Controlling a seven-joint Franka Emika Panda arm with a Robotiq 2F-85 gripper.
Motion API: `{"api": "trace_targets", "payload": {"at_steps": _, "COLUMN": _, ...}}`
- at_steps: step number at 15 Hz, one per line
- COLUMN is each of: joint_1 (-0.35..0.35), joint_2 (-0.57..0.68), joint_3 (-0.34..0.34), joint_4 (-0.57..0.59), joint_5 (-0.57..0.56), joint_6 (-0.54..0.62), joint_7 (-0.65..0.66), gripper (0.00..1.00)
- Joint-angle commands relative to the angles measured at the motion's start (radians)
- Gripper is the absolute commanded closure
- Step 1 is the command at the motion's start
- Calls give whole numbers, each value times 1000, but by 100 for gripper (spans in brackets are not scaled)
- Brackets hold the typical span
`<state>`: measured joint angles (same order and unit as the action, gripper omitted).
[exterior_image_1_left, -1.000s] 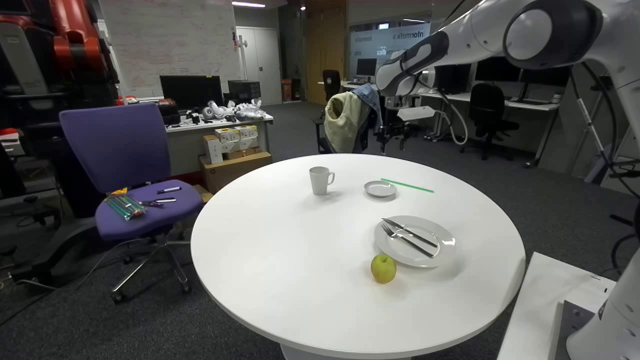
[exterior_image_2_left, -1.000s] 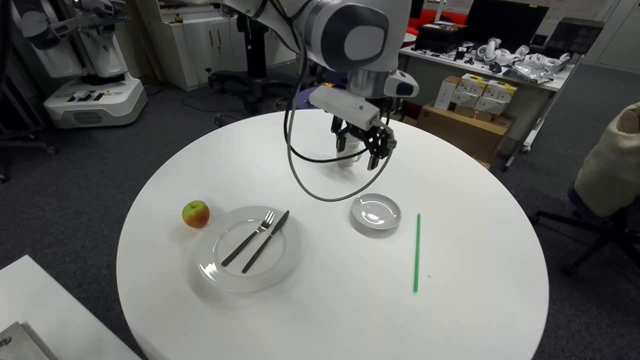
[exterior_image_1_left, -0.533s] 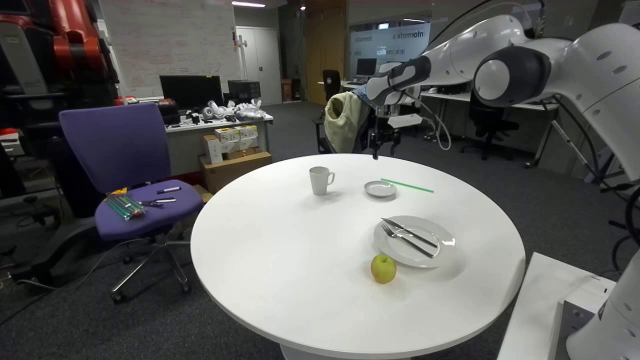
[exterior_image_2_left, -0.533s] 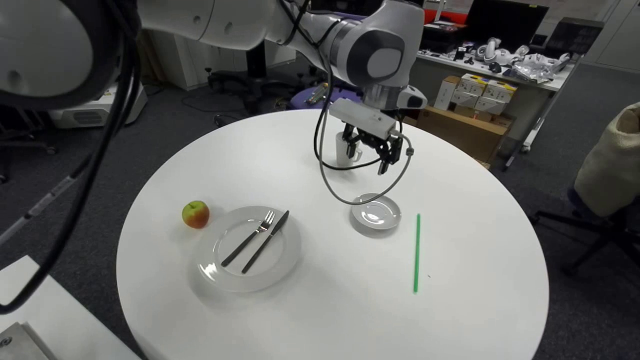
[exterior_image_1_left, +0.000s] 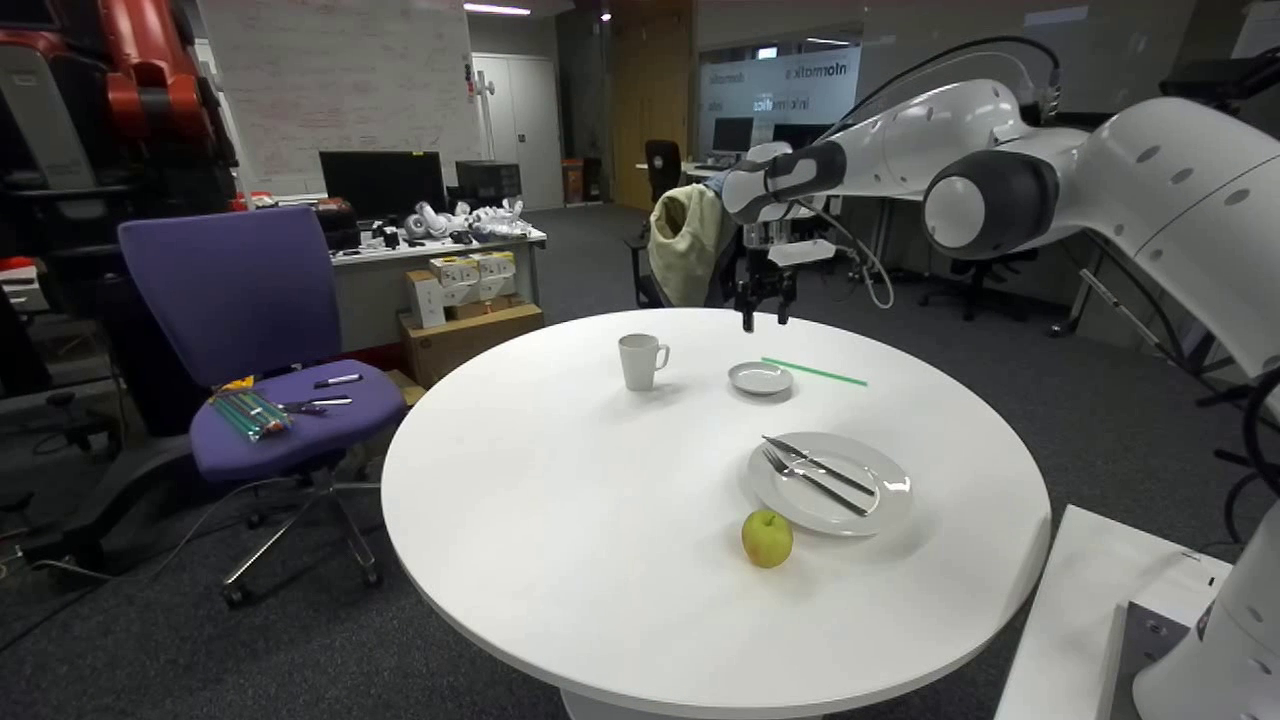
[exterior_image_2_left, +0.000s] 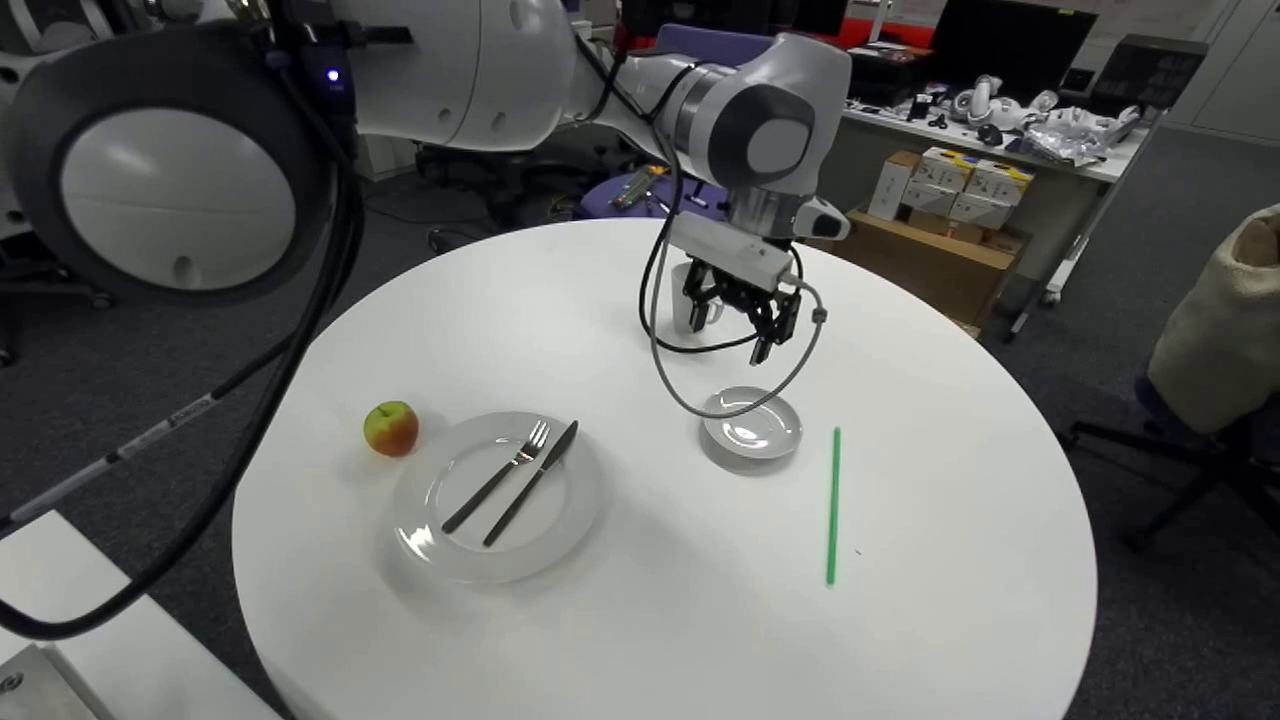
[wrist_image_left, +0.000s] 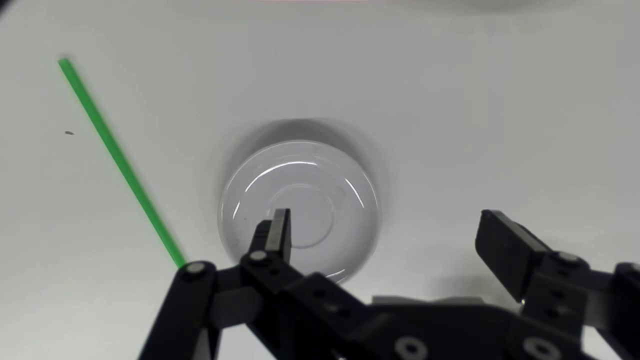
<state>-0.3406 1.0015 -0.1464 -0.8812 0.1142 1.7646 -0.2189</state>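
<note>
Wrist view shows the wide-spread end effector (wrist_image_left: 384, 227) hiding part of the saucer (wrist_image_left: 312, 212).

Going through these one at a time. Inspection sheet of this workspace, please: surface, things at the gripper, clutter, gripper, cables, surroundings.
Surface: round white table, a small dark speck visible.
Things: saucer appears nearest the gripper, faint marks on it; green stick and upright white mug nearby.
Clutter: large plate bearing fork and knife; apple beside it.
Gripper: open, holding nothing, above the table.
Cables: grey cable loops beside the gripper.
Surroundings: purple chair holding a packet; monitor, jacket.
</note>
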Motion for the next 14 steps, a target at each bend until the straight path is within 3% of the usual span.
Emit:
{"api": "trace_targets", "payload": {"at_steps": 1, "joint_1": 0, "joint_2": 0, "joint_3": 0, "joint_4": 0, "joint_5": 0, "joint_6": 0, "joint_7": 0, "gripper": 0}}
{"api": "trace_targets", "payload": {"at_steps": 8, "joint_1": 1, "joint_2": 75, "joint_3": -5, "joint_4": 65, "joint_5": -1, "joint_6": -15, "joint_7": 35, "gripper": 0}}
{"api": "trace_targets", "payload": {"at_steps": 14, "joint_1": 8, "joint_2": 187, "joint_3": -6, "joint_4": 142, "joint_5": 10, "joint_6": 44, "joint_7": 170, "gripper": 0}}
